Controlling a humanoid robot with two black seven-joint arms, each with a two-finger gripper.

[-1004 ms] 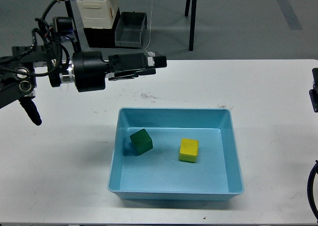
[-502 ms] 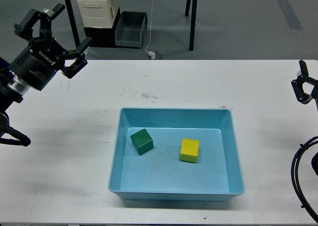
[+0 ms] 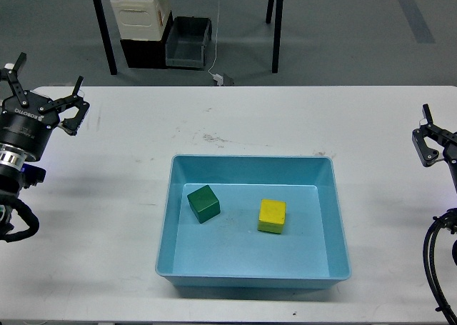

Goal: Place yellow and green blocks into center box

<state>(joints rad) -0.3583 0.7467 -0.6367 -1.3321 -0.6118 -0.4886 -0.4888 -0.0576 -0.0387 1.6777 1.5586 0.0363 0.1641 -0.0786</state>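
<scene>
The green block [image 3: 203,203] and yellow block [image 3: 272,216] sit inside the blue box [image 3: 325,169]. Left of the box, the left gripper [image 3: 44,100] hovers spread wide, empty. The right gripper [image 3: 432,139], right of the box, is cropped; I cannot tell its state.

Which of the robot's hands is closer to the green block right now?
The left hand. It sits up and to the left of the green block, over the bare table. The right hand is at the far right edge, beyond the yellow block.

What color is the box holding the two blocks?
Light blue: the box, seen in the head view, holds the green block and yellow block.
</scene>
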